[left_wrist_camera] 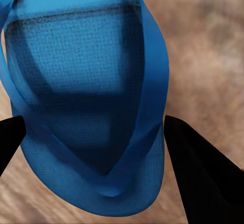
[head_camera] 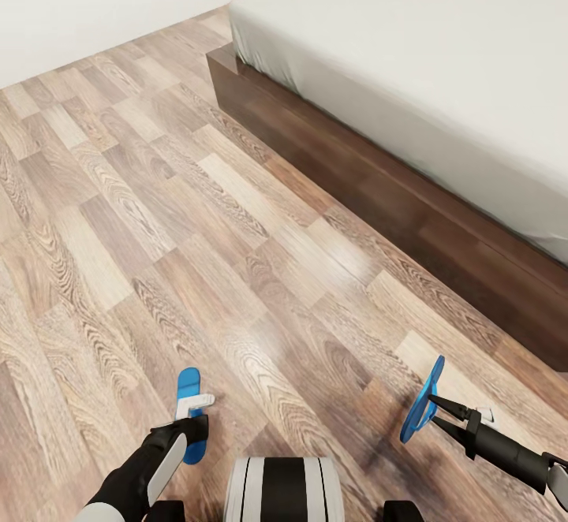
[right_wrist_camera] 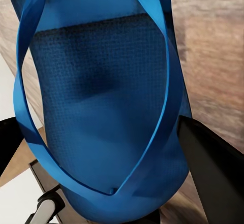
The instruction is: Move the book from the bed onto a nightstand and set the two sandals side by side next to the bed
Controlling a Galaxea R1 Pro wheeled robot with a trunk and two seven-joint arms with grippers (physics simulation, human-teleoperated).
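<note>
Two bright blue sandals are in my grippers, low over the wood-plank floor [head_camera: 158, 214]. The left sandal [head_camera: 188, 396] [left_wrist_camera: 91, 82] lies flat and level, and my left gripper [head_camera: 193, 431] [left_wrist_camera: 96, 148] has a dark finger pressed on each side of its sole. The right sandal [head_camera: 422, 400] [right_wrist_camera: 107, 97] stands tilted up on its edge, clamped by my right gripper [head_camera: 440, 415] [right_wrist_camera: 101, 153]. The bed [head_camera: 442, 57], with its pale mattress and dark brown frame [head_camera: 371, 183], fills the upper right. The book is out of view, but a dark corner of a nightstand shows at the top edge.
A white wall [head_camera: 95, 1] runs along the top left beyond the floor. My own base [head_camera: 284, 490] shows at the bottom centre between the arms. A wide stretch of floor lies between me and the bed's side.
</note>
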